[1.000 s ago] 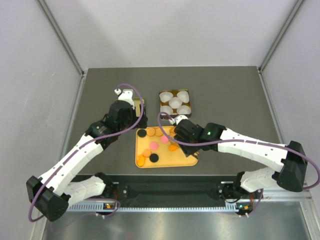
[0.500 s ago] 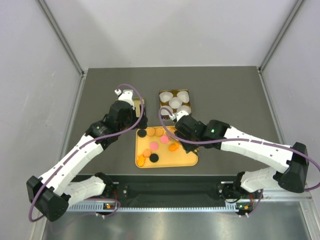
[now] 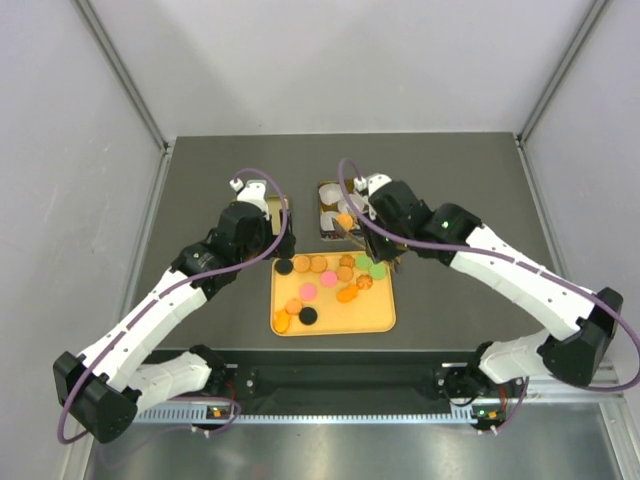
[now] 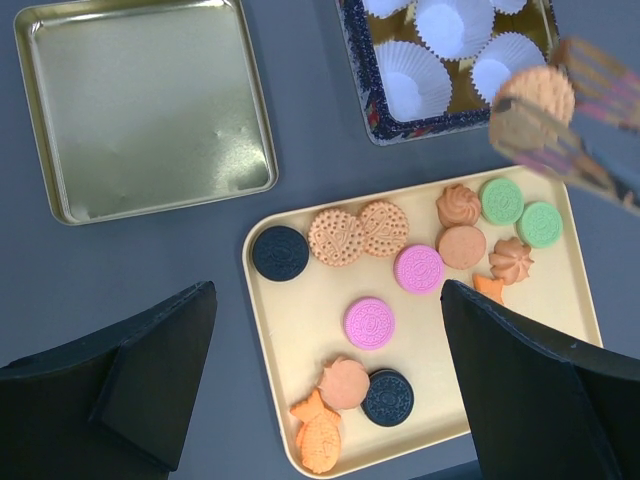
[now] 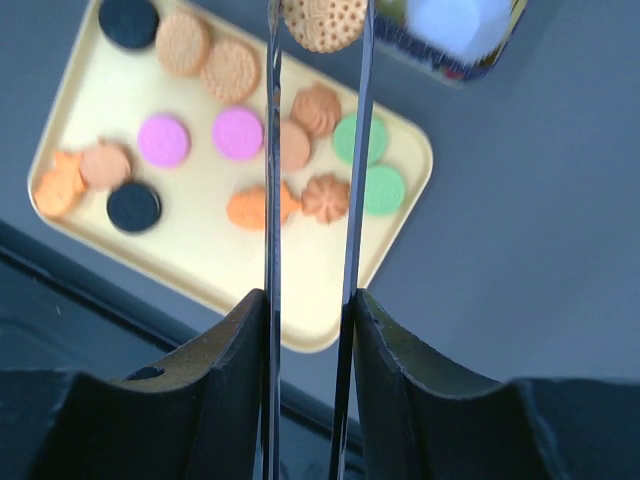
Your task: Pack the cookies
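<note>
Several cookies (image 4: 370, 322) in orange, tan, pink, green and black lie on a yellow tray (image 4: 300, 340). My right gripper (image 5: 318, 20) is shut on a tan round cookie (image 5: 323, 22), pinched between its long thin blades. In the top view that cookie (image 3: 344, 221) hangs over the near edge of the tin (image 3: 322, 205) of white paper cups. The left wrist view shows the same cookie (image 4: 535, 98) beside the tin (image 4: 420, 125). My left gripper (image 4: 345, 390) hovers open above the tray's far left corner, holding nothing.
The tin's gold lid (image 4: 150, 105) lies upside down left of the tin, partly under my left arm in the top view (image 3: 265, 205). White paper cups (image 4: 412, 80) fill the tin. The tray (image 3: 350, 315) sits near the table's front edge.
My right gripper closed on a tan cookie, lifted it off the tray and carried it back to the tin. Cookies on the tray's right side are now uncovered. The left arm has not moved.
</note>
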`<state>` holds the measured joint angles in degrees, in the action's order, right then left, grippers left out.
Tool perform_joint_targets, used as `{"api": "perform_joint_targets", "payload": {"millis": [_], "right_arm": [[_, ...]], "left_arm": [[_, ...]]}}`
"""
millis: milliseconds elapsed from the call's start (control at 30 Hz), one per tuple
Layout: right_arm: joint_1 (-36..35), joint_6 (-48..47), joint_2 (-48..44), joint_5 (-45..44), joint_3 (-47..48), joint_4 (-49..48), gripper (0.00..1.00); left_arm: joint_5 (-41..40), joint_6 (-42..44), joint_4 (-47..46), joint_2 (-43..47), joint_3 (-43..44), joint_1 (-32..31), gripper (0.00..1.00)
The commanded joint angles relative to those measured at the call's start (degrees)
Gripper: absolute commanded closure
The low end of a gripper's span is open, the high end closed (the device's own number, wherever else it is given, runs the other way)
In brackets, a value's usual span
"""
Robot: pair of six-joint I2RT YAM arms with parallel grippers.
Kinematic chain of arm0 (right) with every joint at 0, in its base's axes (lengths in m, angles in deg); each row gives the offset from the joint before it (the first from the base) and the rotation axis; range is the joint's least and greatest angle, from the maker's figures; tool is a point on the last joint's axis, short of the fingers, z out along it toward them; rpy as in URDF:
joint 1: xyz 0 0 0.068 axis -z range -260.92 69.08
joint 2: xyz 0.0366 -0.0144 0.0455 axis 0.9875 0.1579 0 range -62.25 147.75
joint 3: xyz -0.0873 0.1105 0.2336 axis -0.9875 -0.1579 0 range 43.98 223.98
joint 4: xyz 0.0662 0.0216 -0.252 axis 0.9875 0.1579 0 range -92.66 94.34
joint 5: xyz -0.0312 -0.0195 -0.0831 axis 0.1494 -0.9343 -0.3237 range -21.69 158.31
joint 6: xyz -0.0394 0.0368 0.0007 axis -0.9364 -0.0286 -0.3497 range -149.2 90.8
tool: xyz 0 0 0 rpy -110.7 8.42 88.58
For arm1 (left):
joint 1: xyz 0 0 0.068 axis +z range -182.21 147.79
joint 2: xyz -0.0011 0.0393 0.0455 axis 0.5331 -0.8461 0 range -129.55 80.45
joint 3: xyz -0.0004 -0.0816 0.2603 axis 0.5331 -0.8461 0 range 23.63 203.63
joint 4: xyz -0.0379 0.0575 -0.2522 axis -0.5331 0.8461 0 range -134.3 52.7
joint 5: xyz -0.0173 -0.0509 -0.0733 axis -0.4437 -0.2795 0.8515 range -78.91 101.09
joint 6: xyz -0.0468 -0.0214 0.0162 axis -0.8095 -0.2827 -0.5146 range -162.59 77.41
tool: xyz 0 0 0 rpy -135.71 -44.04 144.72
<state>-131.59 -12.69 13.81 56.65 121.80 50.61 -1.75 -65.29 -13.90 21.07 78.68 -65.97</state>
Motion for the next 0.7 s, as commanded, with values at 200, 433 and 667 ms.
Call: {"api": "perform_joint_targets", "payload": {"millis": [200,433,667], "right_arm": [[8.22,-2.27,12.8,4.19,11.2,-12.75,0.64],[10.86,-2.1,20.88,4.28,16.04,-15.4,0.64],[12.97,-1.22,25.89,4.45,16.83,-17.94,0.63]], "left_arm": [[-0.17,0.29,-2.53,1.19,0.06,0.54,0.01],[-0.43,0.2,-2.44,1.8,-0.47,0.71,0.01],[-0.34,-0.15,-2.27,2.51,-1.34,0.71,0.01]]}}
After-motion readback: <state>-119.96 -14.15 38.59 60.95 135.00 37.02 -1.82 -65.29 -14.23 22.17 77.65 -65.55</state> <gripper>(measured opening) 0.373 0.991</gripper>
